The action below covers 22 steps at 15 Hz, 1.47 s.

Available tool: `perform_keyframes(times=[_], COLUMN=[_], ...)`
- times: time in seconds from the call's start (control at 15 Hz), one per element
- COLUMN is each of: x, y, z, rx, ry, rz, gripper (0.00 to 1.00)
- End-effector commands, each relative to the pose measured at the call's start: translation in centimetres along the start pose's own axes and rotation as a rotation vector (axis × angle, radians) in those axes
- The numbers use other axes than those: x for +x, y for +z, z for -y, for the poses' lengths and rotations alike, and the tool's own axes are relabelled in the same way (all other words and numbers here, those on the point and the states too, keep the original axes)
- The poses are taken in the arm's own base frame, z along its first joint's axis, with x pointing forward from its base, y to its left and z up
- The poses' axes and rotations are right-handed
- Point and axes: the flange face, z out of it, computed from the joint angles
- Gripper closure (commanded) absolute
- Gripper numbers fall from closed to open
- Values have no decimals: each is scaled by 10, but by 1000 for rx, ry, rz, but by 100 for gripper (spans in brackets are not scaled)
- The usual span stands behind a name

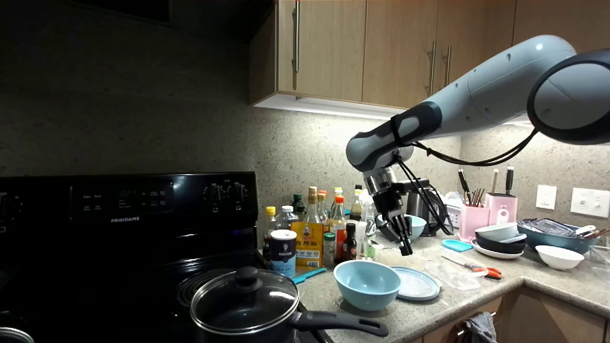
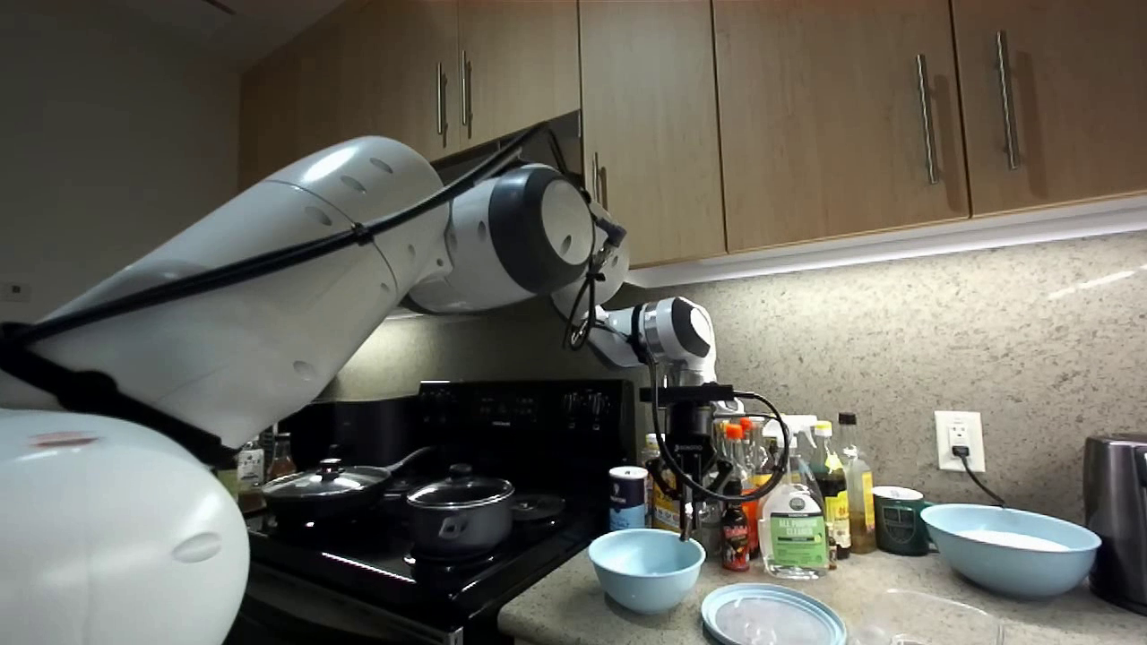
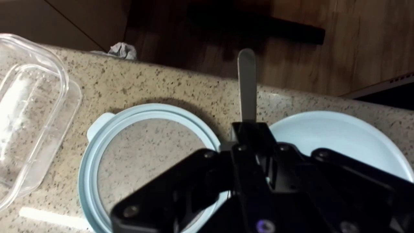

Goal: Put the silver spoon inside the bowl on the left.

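Released too early, the spoon (image 3: 247, 85) pinched in the gripper (image 3: 249, 131) could miss the bowl (image 3: 339, 140) at the wrist view's right.

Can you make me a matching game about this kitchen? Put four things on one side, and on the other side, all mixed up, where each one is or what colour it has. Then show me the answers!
Things
1. silver spoon
2. saucepan
3. round plastic lid
4. cleaner bottle

Places and colours
A. light blue around the edge
B. on the stove
C. has a green label
D. held in the gripper

Right pairs
1-D
2-B
3-A
4-C
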Motion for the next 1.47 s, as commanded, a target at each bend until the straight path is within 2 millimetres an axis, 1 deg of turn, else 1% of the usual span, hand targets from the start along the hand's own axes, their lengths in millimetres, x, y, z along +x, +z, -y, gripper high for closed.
perform_keyframes(times=[0.0, 0.2, 0.27, 0.47, 0.6, 0.73, 0.87, 1.07, 1.4], x=[-5, -14, -14, -5, 4, 14, 24, 40, 62], y=[4, 7, 6, 10, 16, 25, 35, 46, 47], z=[1, -1, 7, 44, 63, 78, 88, 89, 73], rx=[6, 14, -4, -82, -105, -109, -122, -139, -166], ry=[-1, 1, -9, -91, -132, -162, -171, -182, -165], rz=[14, 28, 30, 74, 105, 141, 179, 200, 159], gripper=[89, 89, 97, 97, 97, 97, 97, 97, 97])
